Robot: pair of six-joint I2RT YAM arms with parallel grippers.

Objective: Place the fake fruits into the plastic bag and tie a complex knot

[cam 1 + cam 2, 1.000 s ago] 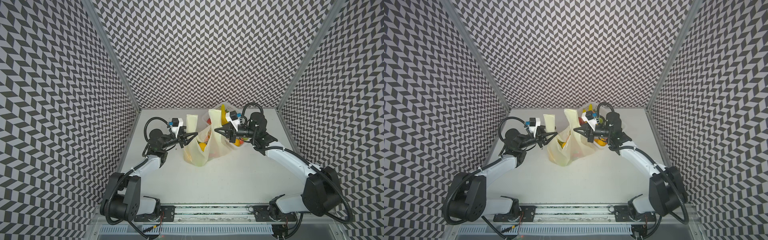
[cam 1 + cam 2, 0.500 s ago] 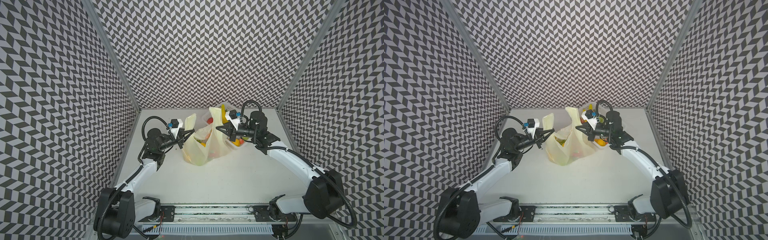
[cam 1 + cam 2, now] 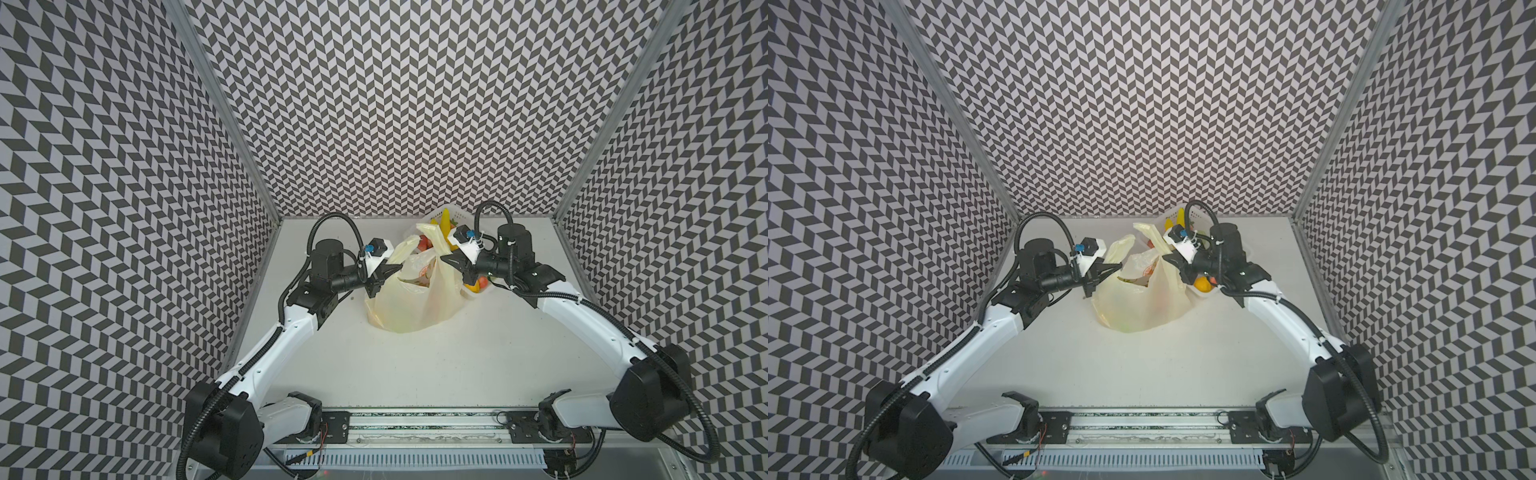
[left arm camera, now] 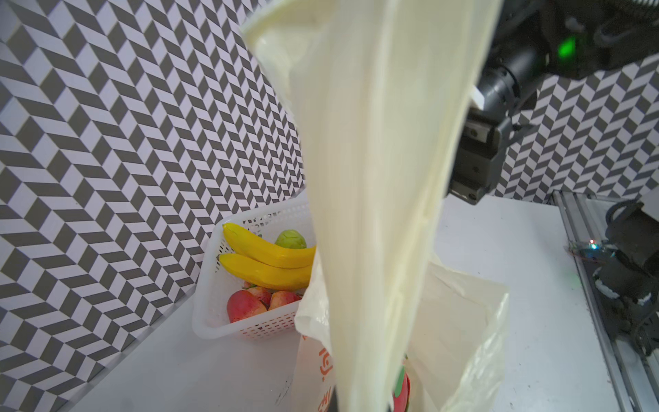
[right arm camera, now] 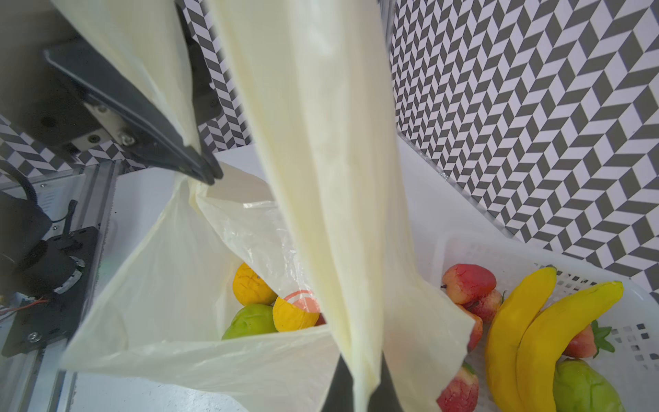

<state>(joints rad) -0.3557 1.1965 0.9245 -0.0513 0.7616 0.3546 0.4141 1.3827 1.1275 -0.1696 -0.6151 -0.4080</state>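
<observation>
Both arms in on the plastic bag (image 3: 409,305), mid-table (image 3: 415,374). L gripper (image 3: 395,269): clamped on one handle loop (image 3: 402,250), tips pinching the film right at the bag mouth, strap end poking up past the tips. R wrist view has those tips close-up, closed flat on the film. R gripper (image 3: 446,261): also clamped, on the other handle loop (image 3: 434,237). R wrist view shows that strap passing btwn its two dark fingers (image 5: 340,389) and rising beyond them. Bag hangs btwn the two grippers, mouth stretched wide from one to the other, body sagging below both onto the table. Loops apart, one per gripper, untied.

The fake fruits (image 5: 249,285): some already in the bag, below & btwn the grippers, two yellow-orange ones and a green one showing thru the mouth. Can't tell how many more lie deeper, film hides them. Rest sit in the white perforated basket (image 5: 613,281), under the R gripper & its wrist, on the side away from the L gripper, right beside the bag: bananas (image 5: 527,342), red fruit (image 5: 469,281), a strawberry (image 5: 585,344) tucked behind the bananas, green fruit (image 5: 585,388) next to them. A flap of bag film drapes over the basket's edge by the R gripper's tips.
</observation>
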